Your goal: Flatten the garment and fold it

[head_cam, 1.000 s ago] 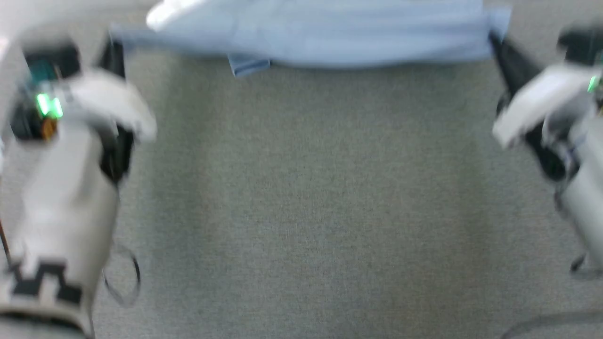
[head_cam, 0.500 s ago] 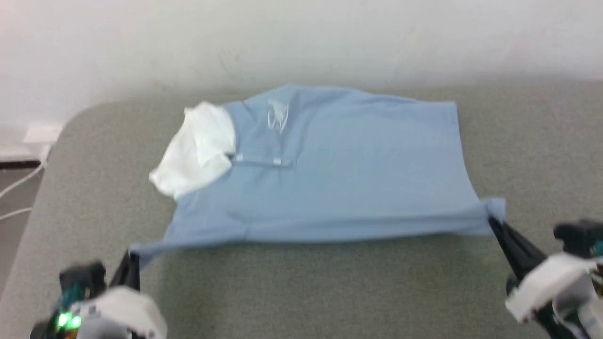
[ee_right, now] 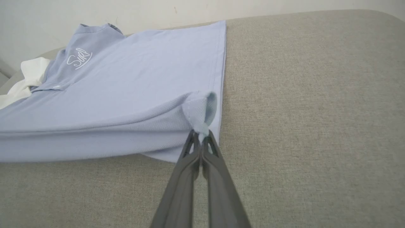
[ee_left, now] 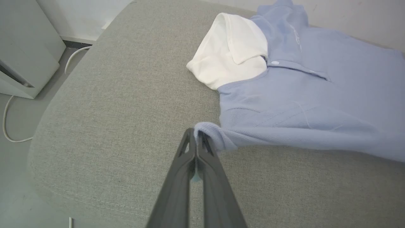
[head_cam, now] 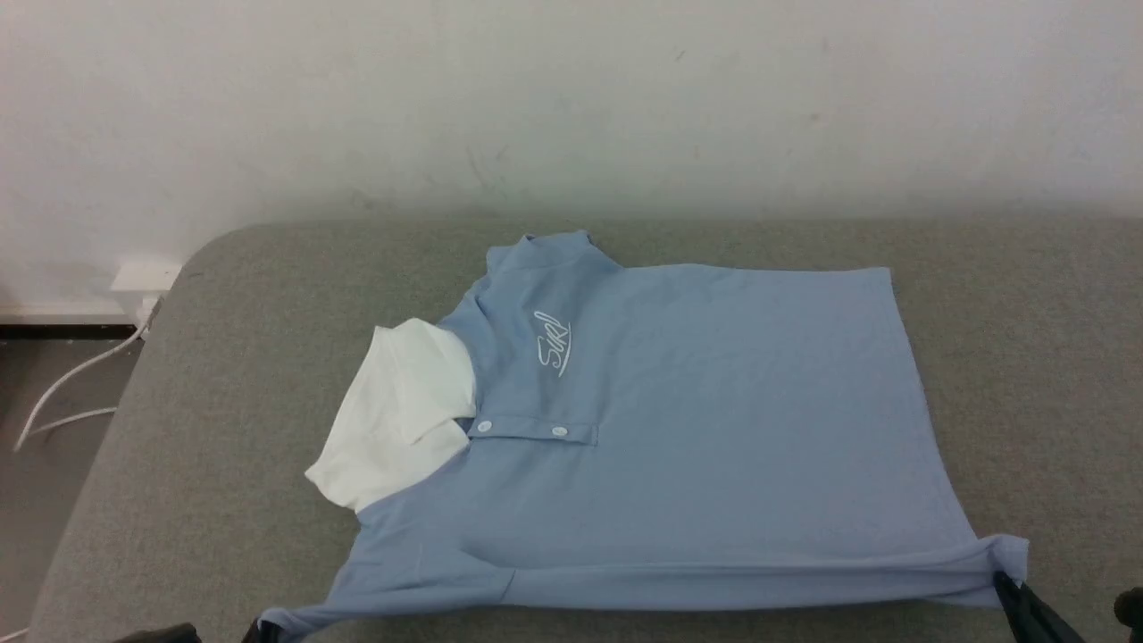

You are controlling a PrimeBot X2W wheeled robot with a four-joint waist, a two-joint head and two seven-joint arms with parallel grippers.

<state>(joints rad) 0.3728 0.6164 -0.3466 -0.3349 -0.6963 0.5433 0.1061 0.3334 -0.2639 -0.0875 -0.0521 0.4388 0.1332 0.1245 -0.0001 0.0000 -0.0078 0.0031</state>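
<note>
The garment (head_cam: 696, 420), a light blue shirt with a white collar part (head_cam: 393, 411), white cursive lettering (head_cam: 552, 341) and small white buttons, lies spread on the grey padded surface (head_cam: 223, 429). Its near edge is lifted and stretched between my two grippers. My left gripper (ee_left: 196, 136) is shut on the near left corner of the garment (ee_left: 284, 104). My right gripper (ee_right: 200, 137) is shut on the near right corner of the garment (ee_right: 133, 82), where the cloth bunches. In the head view the right gripper (head_cam: 1013, 589) shows at the bottom right and the left gripper (head_cam: 257, 630) barely at the bottom edge.
A pale wall (head_cam: 571, 107) runs behind the padded surface. At the far left lie a white cable (head_cam: 62, 393) and a wall box (head_cam: 143, 279) on the floor. A pale cabinet (ee_left: 25, 53) stands left of the surface's rounded corner.
The head camera has tilted up, so the garment went from the picture's top edge to its middle. Both grippers stay shut on the near corners, and the garment now lies flatter.
</note>
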